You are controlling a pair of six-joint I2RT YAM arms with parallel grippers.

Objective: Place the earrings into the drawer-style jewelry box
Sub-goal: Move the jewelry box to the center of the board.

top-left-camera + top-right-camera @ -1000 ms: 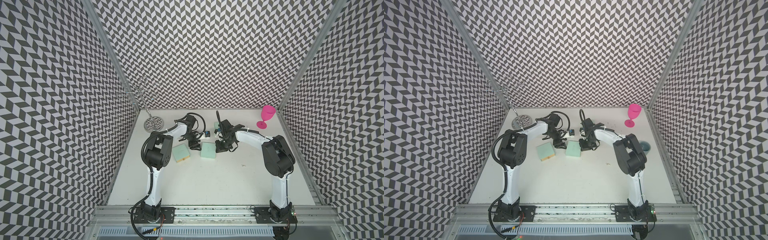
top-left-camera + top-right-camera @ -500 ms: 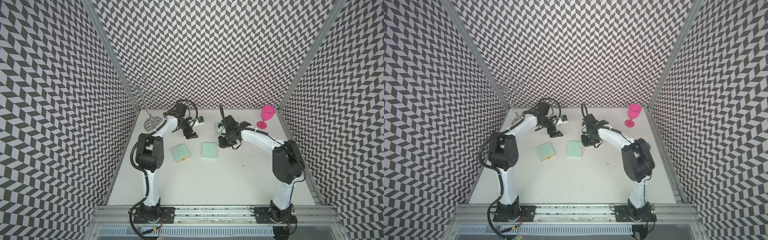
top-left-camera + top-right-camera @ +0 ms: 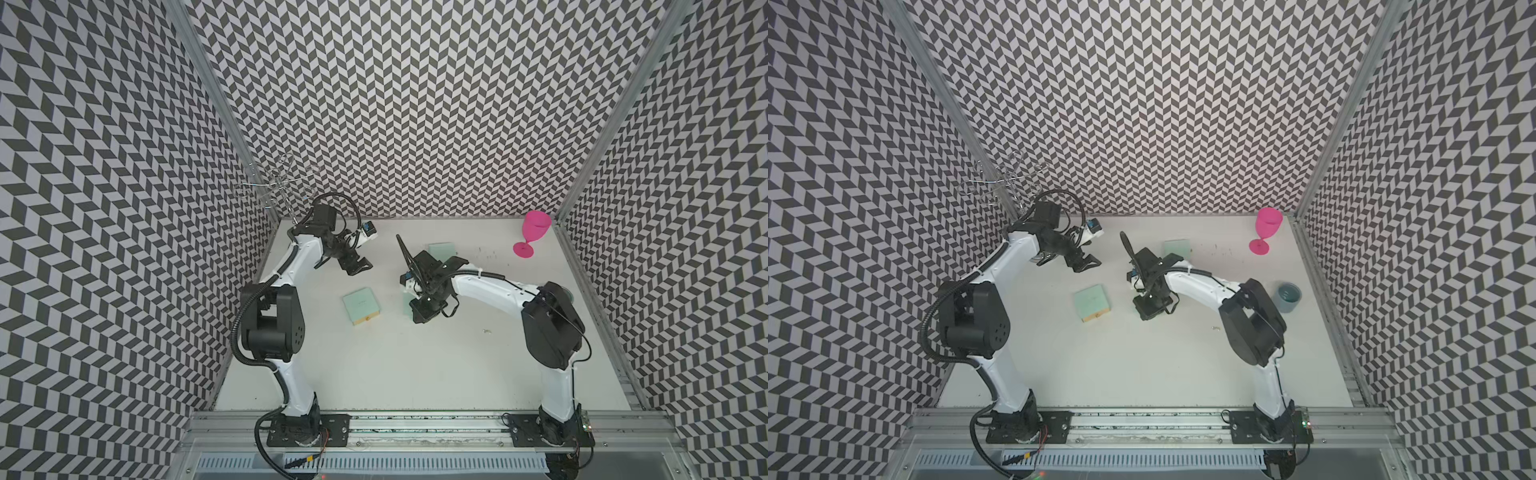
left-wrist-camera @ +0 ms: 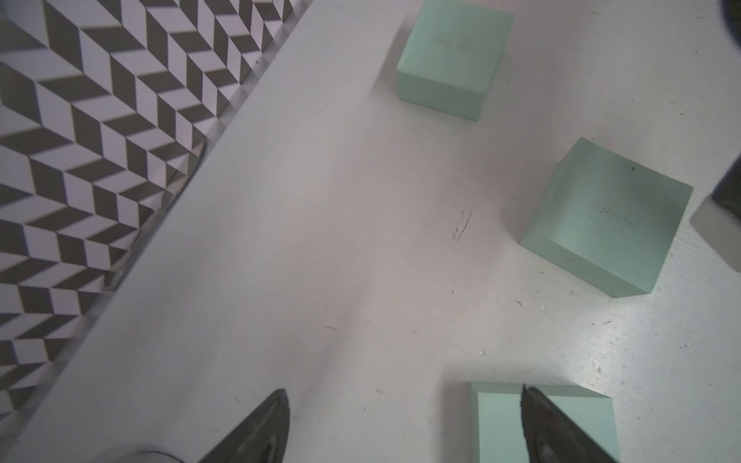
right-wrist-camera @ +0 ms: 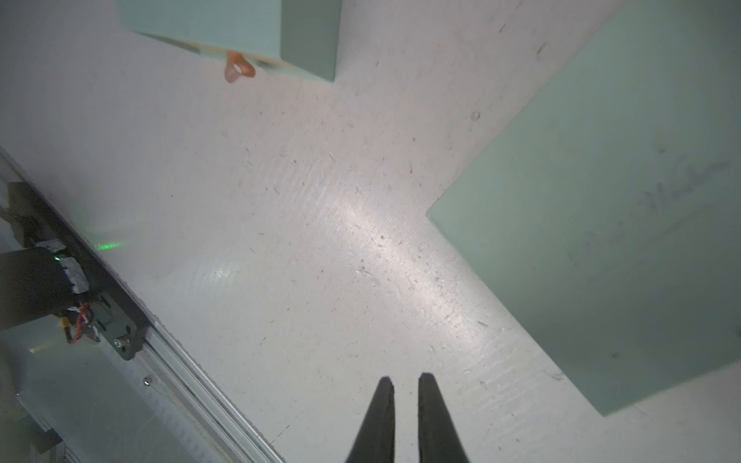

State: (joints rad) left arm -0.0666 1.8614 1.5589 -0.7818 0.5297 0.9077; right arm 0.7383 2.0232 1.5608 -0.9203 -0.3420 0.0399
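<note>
**A:** Where are the earrings (image 3: 486,331)?

**B:** I can find just one tiny silvery glint. It lies on the bare table (image 3: 395,365), well apart from the drawer box (image 3: 361,305), out past the right gripper (image 5: 405,385) as seen from that box. It's too small to say whether it's one piece or a pair.

**A:** Is the drawer out?

**B:** It looks pushed in. Only its tan front and the little pull tab (image 5: 237,72) show, on the side facing the arms' bases. I'd guess that's deliberate, so a gripper can get at the tab without turning the box.

**A:** And the right gripper?

**B:** Its fingers are almost pressed together, with a sliver of table showing between them, and they pinch nothing. It hangs over the table just beside a second mint box (image 5: 601,240), which sits near the drawer box, between it and the glint. It touches neither box. To my eye, fingers that narrow suit a small tab or a tiny metal piece.

**A:** The left gripper (image 3: 360,267)?

**B:** Spread wide and empty. It hangs behind the drawer box, on the side away from the tab. It's probably placed there to be out of the way, or to steady the box once the drawer gets pulled.
</note>
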